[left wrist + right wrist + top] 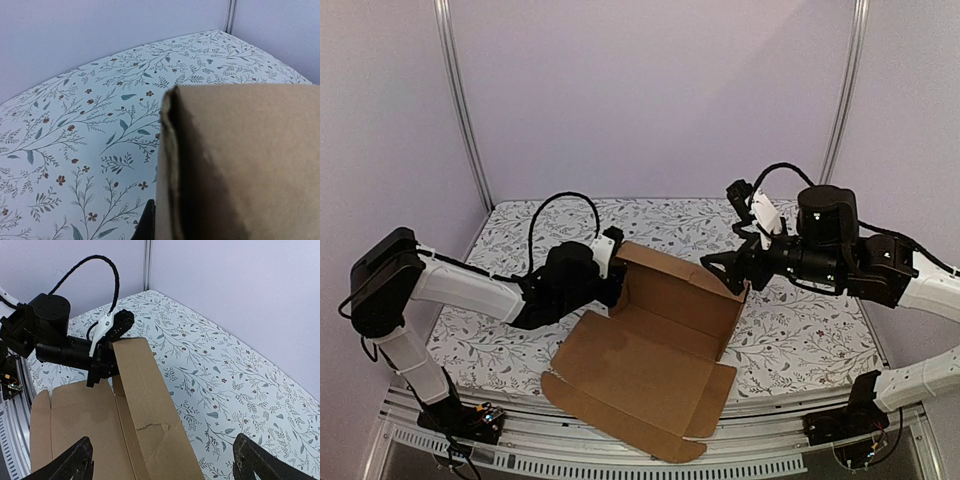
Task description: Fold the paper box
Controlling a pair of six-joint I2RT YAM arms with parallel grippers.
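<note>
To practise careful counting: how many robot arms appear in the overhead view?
2. The left arm reaches in from the left to the upright wall of the paper box; the right arm reaches in from the right toward its far corner.

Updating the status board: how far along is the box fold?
Early. Done: rear wall of the box is raised. In hand: left hand pinches its left corner; right hand sits open at the right end. Left: front panel lies flat over the table edge; nothing closed.
</note>
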